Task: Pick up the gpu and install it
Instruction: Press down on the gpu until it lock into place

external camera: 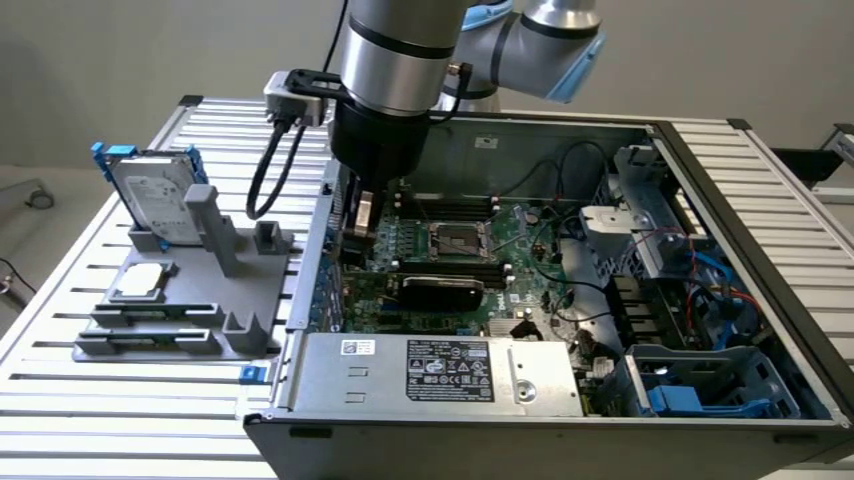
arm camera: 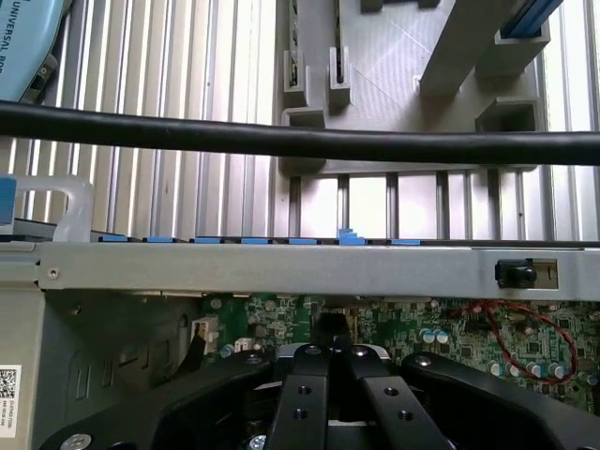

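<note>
A slatted aluminium table (external camera: 80, 310) carries an open computer case (external camera: 441, 415) and, just beside it, a grey parts holder (external camera: 187, 300).

Exterior view: we look down, from high and well back, into open computer case (external camera: 561, 300). Wrist view: we hover close above case wall (arm camera: 281, 267); both share green motherboard (external camera: 454, 250).

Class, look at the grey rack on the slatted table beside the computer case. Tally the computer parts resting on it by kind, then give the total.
Hard drive in blue-edged frame: 1
Small square silver chip: 1
Memory stick: 2
Total: 4
</note>
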`<act>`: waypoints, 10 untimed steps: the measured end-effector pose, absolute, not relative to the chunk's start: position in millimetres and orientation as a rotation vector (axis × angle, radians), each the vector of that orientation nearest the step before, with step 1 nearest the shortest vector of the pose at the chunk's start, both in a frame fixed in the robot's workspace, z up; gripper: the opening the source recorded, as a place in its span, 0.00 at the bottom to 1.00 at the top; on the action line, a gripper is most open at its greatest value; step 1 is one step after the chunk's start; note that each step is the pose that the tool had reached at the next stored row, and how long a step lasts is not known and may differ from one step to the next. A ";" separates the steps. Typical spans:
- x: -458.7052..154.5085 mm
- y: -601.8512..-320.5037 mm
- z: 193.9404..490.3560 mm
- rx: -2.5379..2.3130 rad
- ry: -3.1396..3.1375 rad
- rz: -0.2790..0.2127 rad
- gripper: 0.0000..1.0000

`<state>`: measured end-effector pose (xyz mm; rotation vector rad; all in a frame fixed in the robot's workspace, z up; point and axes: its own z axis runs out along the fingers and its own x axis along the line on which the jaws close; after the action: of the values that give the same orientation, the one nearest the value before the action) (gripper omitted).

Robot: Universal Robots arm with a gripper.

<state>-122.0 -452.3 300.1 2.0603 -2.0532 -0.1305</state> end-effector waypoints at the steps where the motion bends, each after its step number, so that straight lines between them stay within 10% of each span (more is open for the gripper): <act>1: -122.1 -452.8 300.0 2.060 -2.053 -0.130 0.11; 10: -123.8 -454.2 296.9 2.058 -2.052 -0.127 0.11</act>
<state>-123.8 -454.2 296.9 2.0584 -2.0520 -0.1271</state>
